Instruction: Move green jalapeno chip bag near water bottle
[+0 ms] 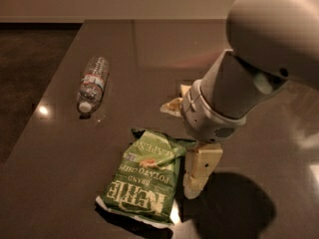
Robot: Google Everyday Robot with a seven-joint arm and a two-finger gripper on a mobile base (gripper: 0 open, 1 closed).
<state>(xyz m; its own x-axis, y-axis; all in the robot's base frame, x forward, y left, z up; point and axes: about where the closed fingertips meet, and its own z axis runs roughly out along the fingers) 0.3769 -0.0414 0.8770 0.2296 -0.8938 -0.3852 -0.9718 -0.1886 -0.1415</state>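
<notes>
We judge the task barely begun: the crinkly green Kettle chip bag (pixel 144 180) lies near us, well apart from the clear plastic water bottle (pixel 92 83) at far left. The cream two-finger gripper (pixel 197 185) stands just right of the bag; we cannot tell its state.

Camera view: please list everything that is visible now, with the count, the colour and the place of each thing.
green jalapeno chip bag: one, green with white lettering, lying flat at the near middle of the table.
water bottle: one, clear with white cap, lying on its side at the left of the table, apart from the bag.
sponge: one, pale yellow, beyond the bag, partly hidden behind the arm.
table: one, dark and glossy, under all items.
floor: dark, left of the table.
arm: one, light grey, entering from the upper right.
gripper: one, cream, just right of the bag, low over the table.
</notes>
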